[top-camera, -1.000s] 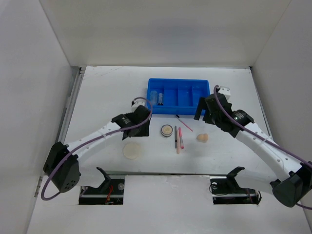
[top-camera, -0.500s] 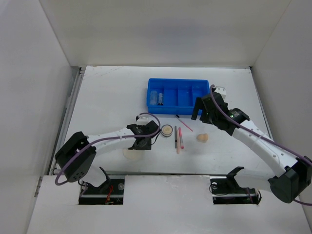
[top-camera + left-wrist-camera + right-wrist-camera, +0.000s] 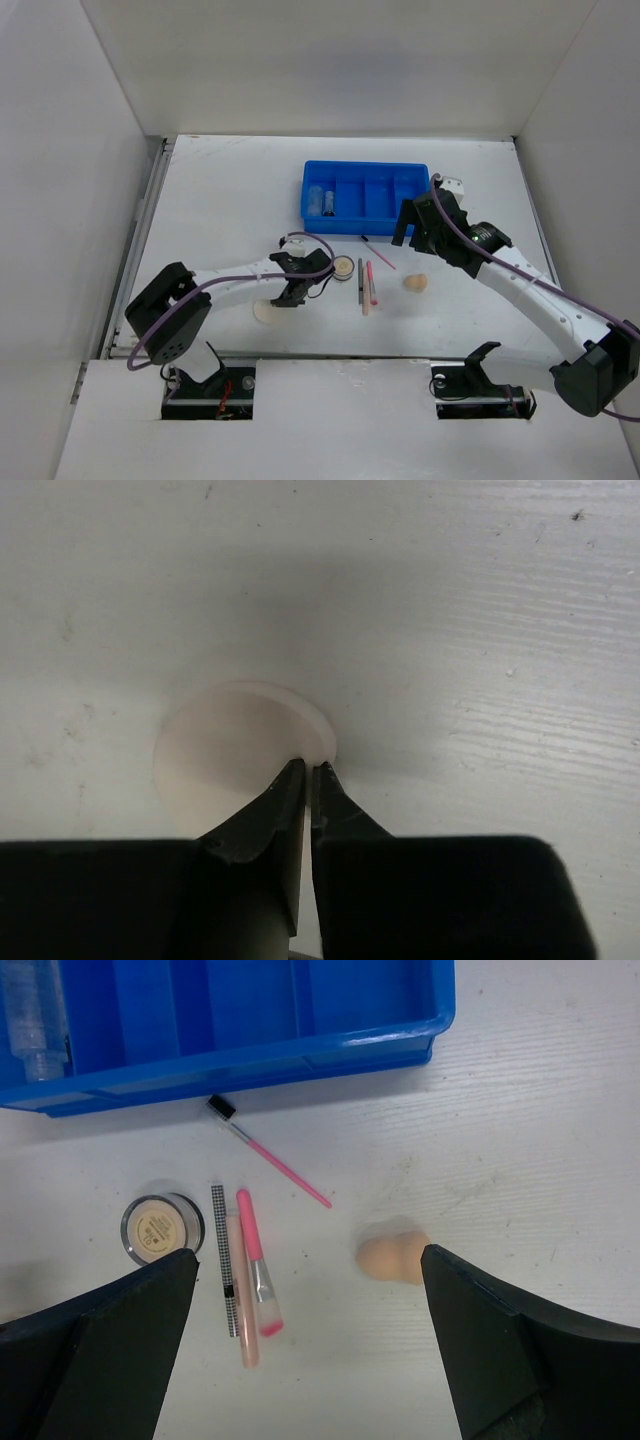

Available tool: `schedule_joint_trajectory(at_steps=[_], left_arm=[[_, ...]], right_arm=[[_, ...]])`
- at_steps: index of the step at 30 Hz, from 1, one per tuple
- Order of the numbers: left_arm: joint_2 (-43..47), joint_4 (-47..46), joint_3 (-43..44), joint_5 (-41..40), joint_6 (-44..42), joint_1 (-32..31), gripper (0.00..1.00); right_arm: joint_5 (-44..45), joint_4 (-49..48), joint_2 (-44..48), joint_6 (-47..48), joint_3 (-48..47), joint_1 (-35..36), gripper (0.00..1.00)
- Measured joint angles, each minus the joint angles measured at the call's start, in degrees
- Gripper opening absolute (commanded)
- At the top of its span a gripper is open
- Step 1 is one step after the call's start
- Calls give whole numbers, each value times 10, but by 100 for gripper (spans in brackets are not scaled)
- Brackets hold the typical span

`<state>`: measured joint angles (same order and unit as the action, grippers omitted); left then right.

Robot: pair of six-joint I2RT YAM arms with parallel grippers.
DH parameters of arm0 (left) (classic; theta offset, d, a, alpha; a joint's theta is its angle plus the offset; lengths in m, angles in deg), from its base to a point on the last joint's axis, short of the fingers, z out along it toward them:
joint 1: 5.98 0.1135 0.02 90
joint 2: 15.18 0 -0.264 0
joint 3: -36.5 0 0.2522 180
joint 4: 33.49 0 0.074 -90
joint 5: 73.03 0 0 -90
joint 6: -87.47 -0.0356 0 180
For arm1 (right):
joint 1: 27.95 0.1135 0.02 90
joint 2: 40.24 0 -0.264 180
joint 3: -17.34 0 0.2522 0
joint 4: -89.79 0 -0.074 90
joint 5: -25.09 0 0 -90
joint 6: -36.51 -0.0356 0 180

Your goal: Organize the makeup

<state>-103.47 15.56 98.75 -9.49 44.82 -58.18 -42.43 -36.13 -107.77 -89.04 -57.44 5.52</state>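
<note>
The cream round puff [image 3: 225, 750] lies flat on the white table, low and left of centre [image 3: 267, 311]. My left gripper [image 3: 308, 768] is shut on its right rim, reaching in from the left [image 3: 291, 297]. A round beige compact [image 3: 342, 267] [image 3: 160, 1227] sits just right of it. Thin pink, peach and dark pencils [image 3: 365, 287] [image 3: 240, 1280] lie side by side beyond the compact. My right gripper [image 3: 308, 1252] hangs open above the peach sponge [image 3: 392, 1257] [image 3: 416, 283], with nothing between its fingers. A clear tube [image 3: 316, 199] [image 3: 30, 1005] lies in the tray's left compartment.
The blue divided tray [image 3: 366, 166] [image 3: 300, 1055] stands at the back centre. A thin pink wand [image 3: 275, 1155] lies slanted just in front of it. White walls close in the table on three sides.
My left arm moved down to the puff, and its jaws went from part open to shut on the puff's rim. The right arm shifted slightly left, still open.
</note>
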Motion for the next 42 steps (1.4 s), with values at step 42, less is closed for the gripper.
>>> schedule_joint_trajectory(at_steps=[42], left_arm=[[-507,-19,866,229,-266,142,4]], right_arm=[[86,75,137,-53,10,0,100]])
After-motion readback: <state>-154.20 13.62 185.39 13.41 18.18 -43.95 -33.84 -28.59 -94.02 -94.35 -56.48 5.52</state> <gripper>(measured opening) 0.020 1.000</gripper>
